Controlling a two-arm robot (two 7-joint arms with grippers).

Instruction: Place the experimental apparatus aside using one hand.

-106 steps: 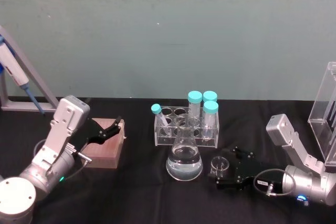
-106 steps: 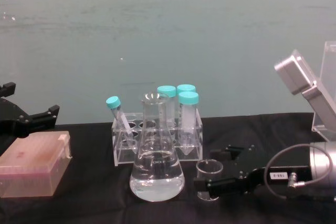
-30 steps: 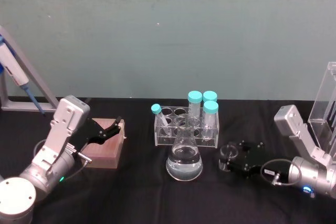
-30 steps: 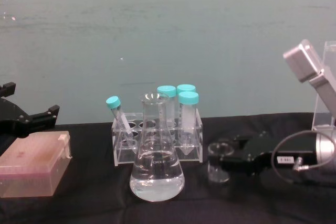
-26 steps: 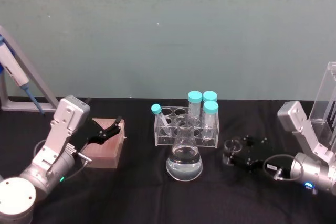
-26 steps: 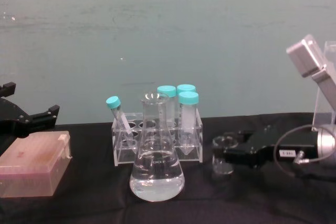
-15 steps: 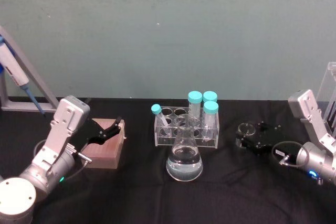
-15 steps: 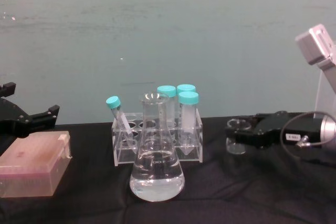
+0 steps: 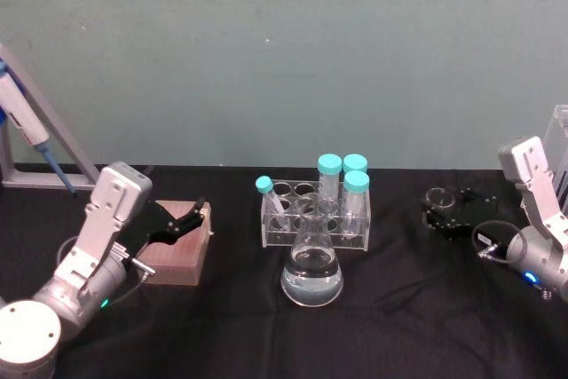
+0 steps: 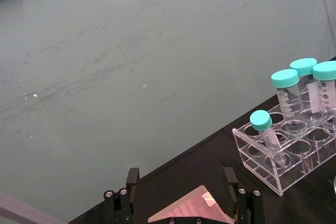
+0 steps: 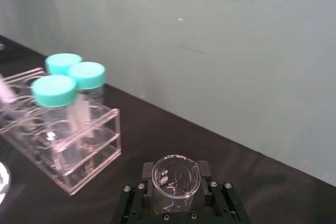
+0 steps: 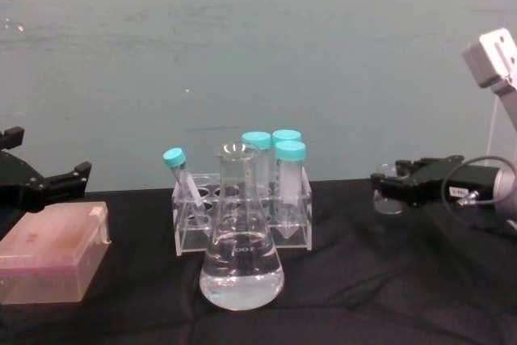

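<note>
Right wrist view: round clear-glass beaker (image 11: 175, 183) between boxy black right hand (image 11: 176, 171) fingers.

light is soft and even, moderate level, falling from above judging by the lit top faces. wall (image 9: 266, 86) is evenly lit top to bottom, with a few tiny bright specks. black worktop (image 9: 222, 326) swallows the light, no shadows readable on it. flask (image 9: 311, 274) liquid throws the brightest glints; rack (image 9: 277, 235) edges catch thin highlights. silver left arm (image 9: 114, 206) is the brightest surface in the head view, not blown out. right gripper (image 9: 441, 210) fingers (image 11: 135, 203) are black on black, outline nearly lost. beaker (image 11: 175, 178) between them shows mainly by rim glints. small blue light (image 9: 527, 277) and green light (image 9: 105, 302) glow on the arms.
</note>
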